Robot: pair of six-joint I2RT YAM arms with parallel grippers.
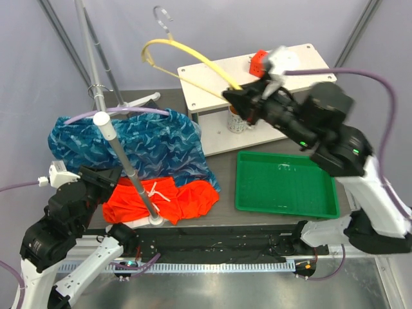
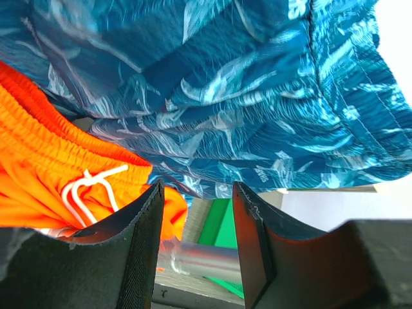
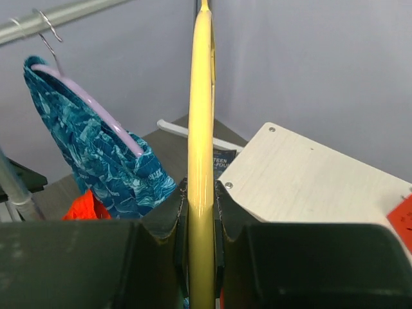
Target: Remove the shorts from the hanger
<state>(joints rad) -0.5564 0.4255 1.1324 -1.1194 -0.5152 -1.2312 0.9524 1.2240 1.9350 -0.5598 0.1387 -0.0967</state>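
- Grey-walled cell; dark bench (image 1: 222, 161) with a white riser shelf (image 1: 212, 77) toward 1 o'clock and a green tray (image 1: 286, 209) at 4 o'clock.
- A metal rail stand (image 1: 125, 161) rises from the bench at 8 o'clock.
- Blue-teal shorts (image 1: 154, 141): draped over a lilac hanger (image 1: 122, 112) that hooks on the rail, at 9 o'clock. The cloth sags onto the bench, so the hanger carries only part of the weight.
- Orange shorts (image 1: 187, 199): in a heap at the stand's foot, about 7 o'clock, the white drawstring (image 2: 90, 190) showing. They are on no hanger; this pair looks done.
- Right claw (image 3: 201, 193): clamped tight on a bare yellow hanger (image 1: 187, 55), lifted over the riser at 12 to 1 o'clock. Likely being carried over to hang on the rail.
- Left claw (image 2: 196, 193): about half open, nothing between its fingers. It points up at the hem of the blue-teal pair, the orange waistband just to its 4 o'clock.
- Judgement: the blue-teal pair remains. The left claw seems lined up to pinch its lower edge and pull it off the lilac hanger.
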